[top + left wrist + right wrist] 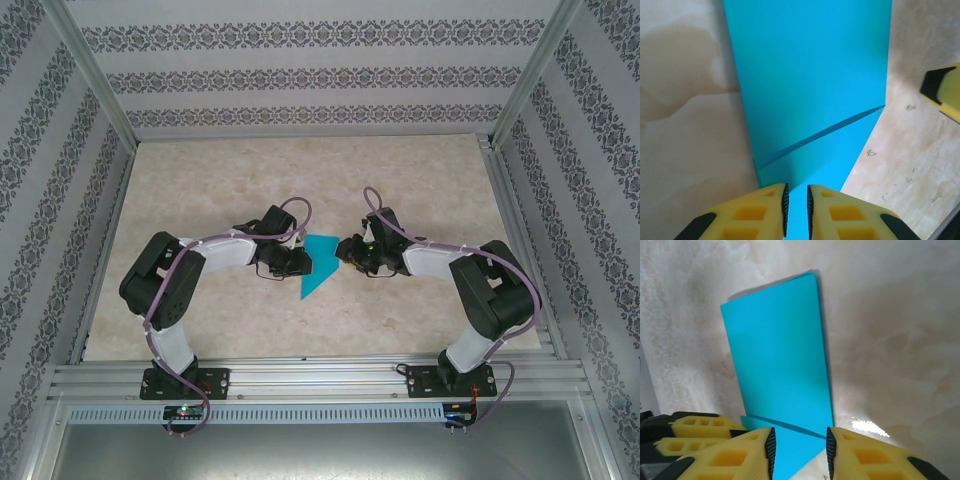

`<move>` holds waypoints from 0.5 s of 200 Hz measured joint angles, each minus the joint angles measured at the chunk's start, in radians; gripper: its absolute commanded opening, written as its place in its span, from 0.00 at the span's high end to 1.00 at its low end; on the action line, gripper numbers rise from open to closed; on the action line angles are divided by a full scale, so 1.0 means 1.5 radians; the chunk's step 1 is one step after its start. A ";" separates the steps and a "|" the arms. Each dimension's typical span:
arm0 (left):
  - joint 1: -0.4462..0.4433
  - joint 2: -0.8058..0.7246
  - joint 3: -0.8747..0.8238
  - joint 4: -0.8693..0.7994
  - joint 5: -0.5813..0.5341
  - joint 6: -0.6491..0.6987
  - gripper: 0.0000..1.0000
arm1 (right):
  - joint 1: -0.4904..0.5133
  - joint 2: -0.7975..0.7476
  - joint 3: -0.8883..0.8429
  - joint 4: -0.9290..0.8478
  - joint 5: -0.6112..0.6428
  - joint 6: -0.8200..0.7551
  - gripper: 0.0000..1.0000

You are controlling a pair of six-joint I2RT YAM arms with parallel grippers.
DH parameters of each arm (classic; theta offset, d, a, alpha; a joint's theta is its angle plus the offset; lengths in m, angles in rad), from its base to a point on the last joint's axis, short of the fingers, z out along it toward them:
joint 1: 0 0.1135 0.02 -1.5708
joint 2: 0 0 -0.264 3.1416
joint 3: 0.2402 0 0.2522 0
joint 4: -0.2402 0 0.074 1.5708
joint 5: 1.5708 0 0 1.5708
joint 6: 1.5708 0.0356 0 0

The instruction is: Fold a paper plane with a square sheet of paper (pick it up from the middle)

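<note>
The folded turquoise paper (320, 264) lay flat on the marble-patterned table (420, 190), about midway across it, and I had a gripper at each side. From above it showed a blocky upper part that narrowed to a point toward my bases. My left gripper (303, 262) met the paper's left edge and my right gripper (343, 250) met its right edge, the two facing each other across it. Through my left wrist camera the paper (810, 75) stretched away from my left gripper (796, 210), with a dark line where one layer overlapped another slanting across it. My yellow jaws there stood only narrowly apart with blue showing in the slit, and I could not tell whether they pinched the sheet. One of my right fingers (945, 89) showed at the far side. On my right wrist camera, my right gripper (800, 442) stood plainly parted, the paper's (780, 355) near corner lying in the gap, unpinched.
</note>
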 measured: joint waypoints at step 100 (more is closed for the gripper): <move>0.000 -0.001 0.000 0.000 -0.020 0.000 0.78 | 0.007 0.036 0.000 0.018 -0.008 0.011 0.61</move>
